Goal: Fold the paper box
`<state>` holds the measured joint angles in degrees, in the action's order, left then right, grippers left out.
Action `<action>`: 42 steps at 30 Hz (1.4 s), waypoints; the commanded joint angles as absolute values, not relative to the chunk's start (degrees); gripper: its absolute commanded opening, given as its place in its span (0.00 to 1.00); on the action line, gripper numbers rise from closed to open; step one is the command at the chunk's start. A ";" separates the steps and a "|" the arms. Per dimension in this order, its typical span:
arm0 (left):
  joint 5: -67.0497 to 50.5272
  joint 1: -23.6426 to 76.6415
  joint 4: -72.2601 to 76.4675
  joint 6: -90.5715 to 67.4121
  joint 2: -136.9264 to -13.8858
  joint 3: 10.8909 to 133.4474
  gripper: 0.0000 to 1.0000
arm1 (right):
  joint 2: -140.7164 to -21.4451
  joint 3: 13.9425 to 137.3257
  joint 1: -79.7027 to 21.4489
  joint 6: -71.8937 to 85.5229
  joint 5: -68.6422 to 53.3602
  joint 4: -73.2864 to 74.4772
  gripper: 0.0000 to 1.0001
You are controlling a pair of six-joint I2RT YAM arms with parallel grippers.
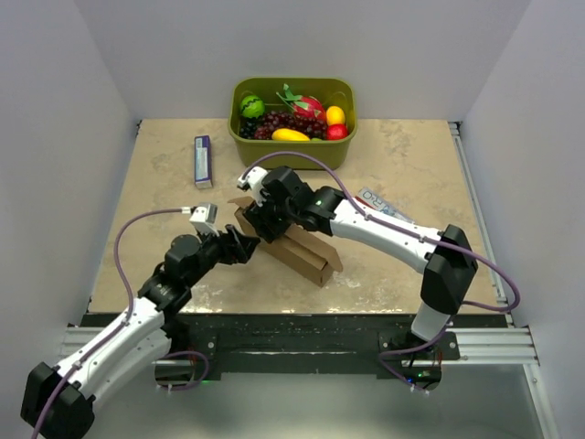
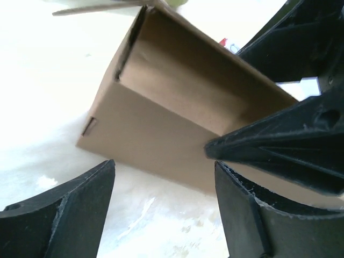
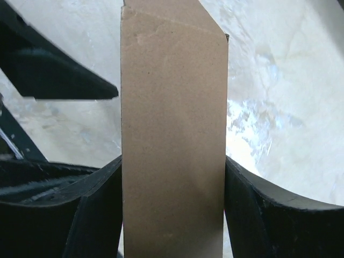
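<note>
White-walled bay, beige marbled worktop. Green tub of fruit at the far edge, small blue-and-white packet to its left; neither is involved.

Paper box is held above mid-worktop, partly formed, walls up.
- Long axis: diagonal in the overhead view, far-left to near-right.
- Far-left end lies under the two hands; near-right end points toward the right arm's base and is unheld.

Right hand: reaches down over the far-left end. Wrist view shows it closed onto the cardboard, one finger against each side of a brown panel.

Left hand: raised, just beside the same end, fingers apart with nothing between them. The box lies just beyond its tips.

Risks, as I judge them:
- Both hands crowd one end, and the right hand's finger already cuts across the left wrist view. Any push forward could knock them together.
- Thin card pinched across its width may buckle or crease off the score line.
- The free near-right end could swing if the left hand pushes sideways.
</note>
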<state>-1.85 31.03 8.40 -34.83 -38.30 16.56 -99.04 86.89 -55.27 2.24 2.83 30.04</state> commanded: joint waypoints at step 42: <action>-10.02 21.18 -8.44 4.22 -49.39 41.75 0.83 | -61.53 66.89 -38.67 3.42 5.88 26.45 0.95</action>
